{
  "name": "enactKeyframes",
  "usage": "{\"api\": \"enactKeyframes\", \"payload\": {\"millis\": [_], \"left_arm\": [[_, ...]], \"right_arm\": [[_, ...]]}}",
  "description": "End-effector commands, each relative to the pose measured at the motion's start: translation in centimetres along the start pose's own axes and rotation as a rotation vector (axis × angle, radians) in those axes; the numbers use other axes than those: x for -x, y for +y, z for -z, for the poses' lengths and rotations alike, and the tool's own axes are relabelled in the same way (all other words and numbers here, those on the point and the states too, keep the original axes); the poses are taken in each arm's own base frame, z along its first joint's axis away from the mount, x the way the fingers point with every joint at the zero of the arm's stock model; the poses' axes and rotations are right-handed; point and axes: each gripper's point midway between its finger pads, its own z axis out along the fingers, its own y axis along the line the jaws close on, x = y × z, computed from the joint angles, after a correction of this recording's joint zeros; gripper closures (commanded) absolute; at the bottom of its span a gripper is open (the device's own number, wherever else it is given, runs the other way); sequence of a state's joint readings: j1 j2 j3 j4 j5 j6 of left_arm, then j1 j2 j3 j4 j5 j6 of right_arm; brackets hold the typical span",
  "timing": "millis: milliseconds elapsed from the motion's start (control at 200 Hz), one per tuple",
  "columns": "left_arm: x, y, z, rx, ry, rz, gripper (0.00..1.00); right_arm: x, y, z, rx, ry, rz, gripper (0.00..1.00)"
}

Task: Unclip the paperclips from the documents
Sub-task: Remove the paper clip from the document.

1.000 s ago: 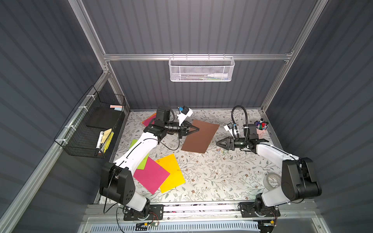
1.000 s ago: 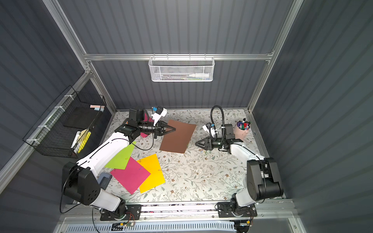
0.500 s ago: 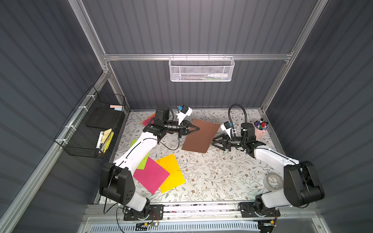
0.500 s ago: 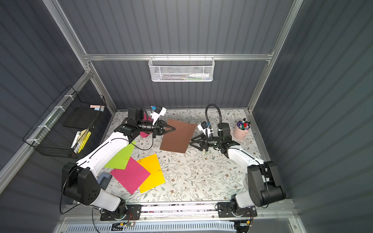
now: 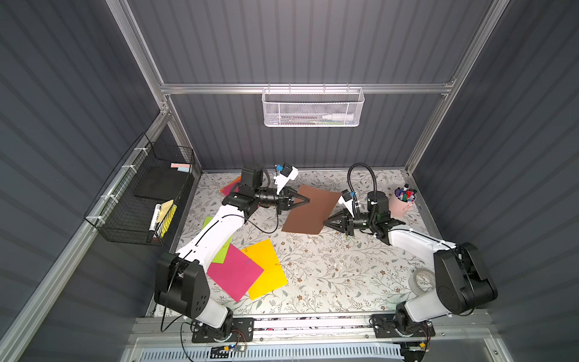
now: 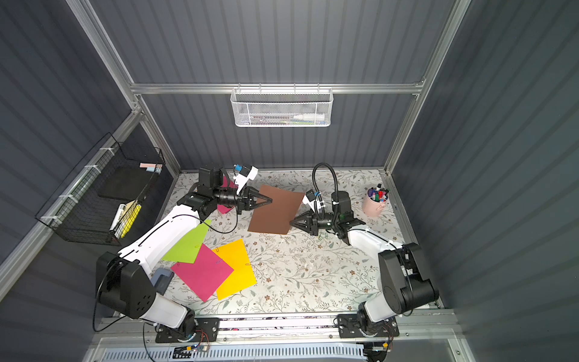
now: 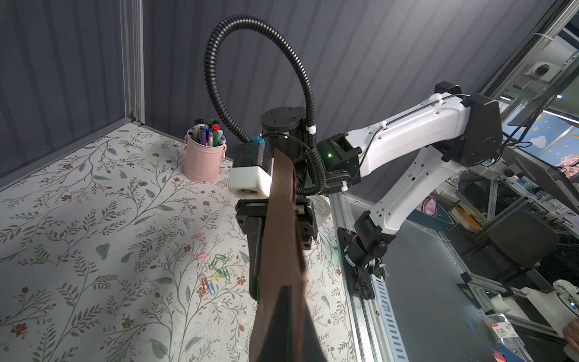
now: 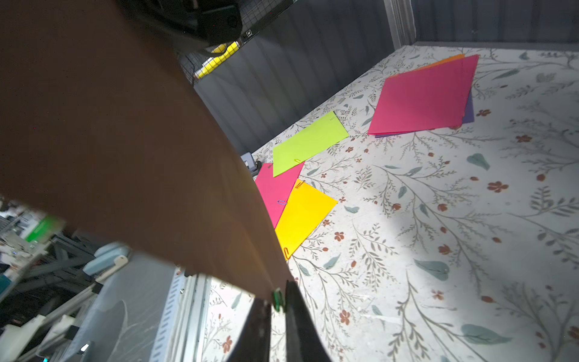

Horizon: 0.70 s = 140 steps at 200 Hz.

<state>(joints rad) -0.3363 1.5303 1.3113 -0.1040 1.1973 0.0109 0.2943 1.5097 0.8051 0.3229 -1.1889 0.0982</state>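
Observation:
A brown document [image 5: 310, 210] [image 6: 275, 210] hangs lifted between my two arms. My left gripper [image 5: 308, 199] [image 7: 282, 294] is shut on its far-left edge. At the sheet's near-right corner my right gripper [image 5: 325, 222] [image 8: 277, 297] is closing on a green paperclip [image 8: 277, 302]. Magenta [image 5: 235, 272], yellow [image 5: 266, 269] and lime green [image 8: 308, 142] documents lie overlapped at the front left, with small paperclips [image 8: 282, 202] on their edges. A magenta-topped stack [image 8: 423, 97] lies at the back left. Several loose paperclips [image 7: 216, 272] lie under the right arm.
A pink cup of markers [image 5: 404, 202] stands at the back right and a tape roll [image 5: 423, 280] lies by the right arm's base. A black wire basket [image 5: 141, 200] hangs on the left wall, a white mesh basket [image 5: 311, 108] on the back wall.
My right gripper has moved left to the brown sheet's corner and is closing on the green clip there. The left gripper has kept its hold on the sheet.

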Motion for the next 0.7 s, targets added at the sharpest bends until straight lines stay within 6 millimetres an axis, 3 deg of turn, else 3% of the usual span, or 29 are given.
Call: {"api": "enactKeyframes", "payload": {"millis": [0, 105, 230, 695], "left_arm": [[0.1, 0.0, 0.3, -0.007, -0.005, -0.001, 1.00], [-0.3, 0.3, 0.3, -0.001, 0.003, 0.006, 1.00], [-0.6, 0.9, 0.4, 0.026, 0.011, 0.011, 1.00], [-0.3, 3.6, 1.4, 0.175, 0.028, 0.017, 1.00]], "right_arm": [[0.9, 0.8, 0.1, 0.033, -0.005, 0.033, 0.92], [0.9, 1.0, 0.2, 0.038, 0.000, 0.032, 0.98], [0.6, 1.0, 0.3, 0.035, 0.010, 0.028, 0.99], [0.1, 0.1, 1.8, -0.010, 0.020, 0.003, 0.93]]}}
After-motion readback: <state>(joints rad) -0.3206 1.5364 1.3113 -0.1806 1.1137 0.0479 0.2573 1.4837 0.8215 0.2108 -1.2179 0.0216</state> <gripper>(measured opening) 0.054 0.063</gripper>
